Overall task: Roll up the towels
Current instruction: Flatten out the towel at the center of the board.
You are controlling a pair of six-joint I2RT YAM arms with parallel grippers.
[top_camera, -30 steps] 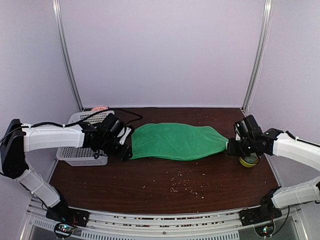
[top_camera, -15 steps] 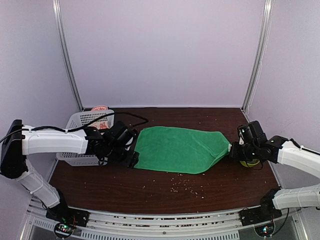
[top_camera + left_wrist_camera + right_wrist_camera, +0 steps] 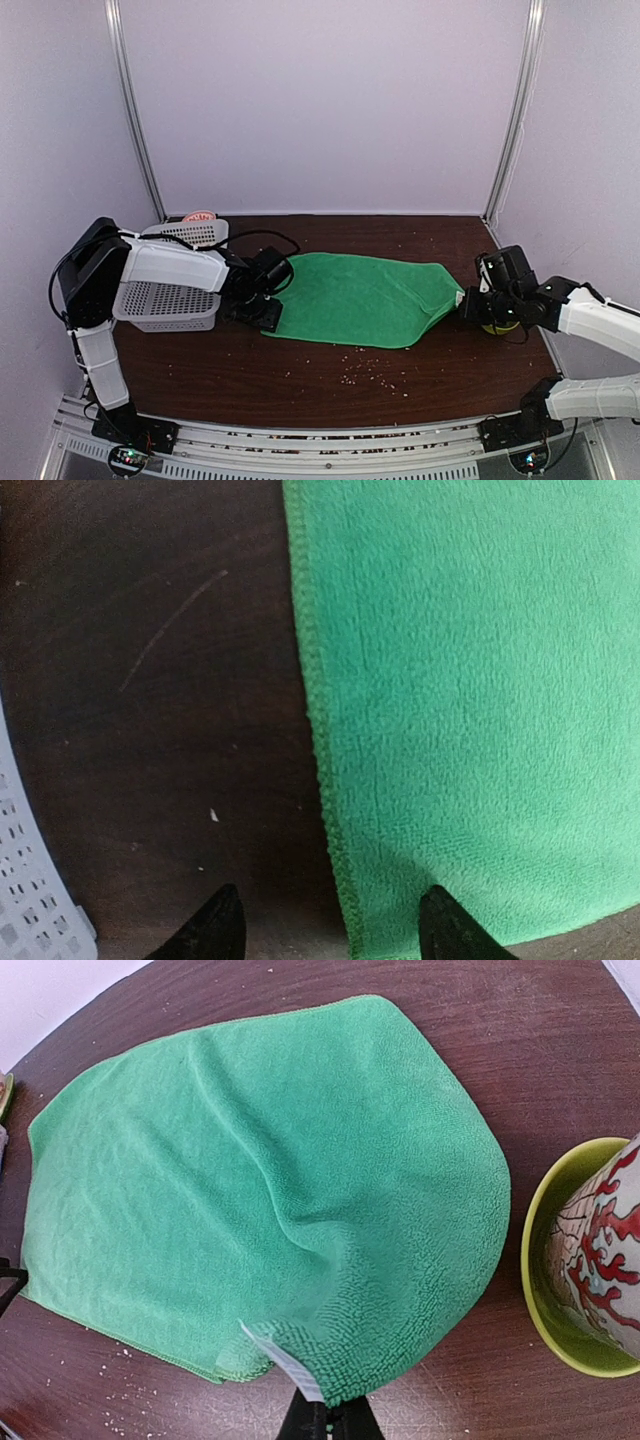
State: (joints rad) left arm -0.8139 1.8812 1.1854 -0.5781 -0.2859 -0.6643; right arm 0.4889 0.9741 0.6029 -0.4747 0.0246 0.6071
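The green towel [image 3: 360, 298] lies spread flat across the middle of the dark table; it also shows in the right wrist view [image 3: 260, 1190] and in the left wrist view [image 3: 480, 700]. My right gripper [image 3: 468, 303] is shut on the towel's right corner, beside its white label [image 3: 285, 1362]. My left gripper [image 3: 262, 310] is open over the towel's left edge; one fingertip [image 3: 450, 935] is over the cloth, the other [image 3: 210, 935] over bare table. The pinkish-beige printed towel is mostly hidden; it lies in the basket, under my left arm.
A white perforated basket [image 3: 165, 300] stands at the left, under my left arm. A yellow-green bowl [image 3: 497, 322] holding a red-patterned object [image 3: 600, 1260] sits by my right gripper. Crumbs [image 3: 370, 370] lie on the table near the front.
My left gripper has let go of the towel's left edge and is now open above it. The towel has settled flat, shifted toward the front. The left arm's upper part has swung inward.
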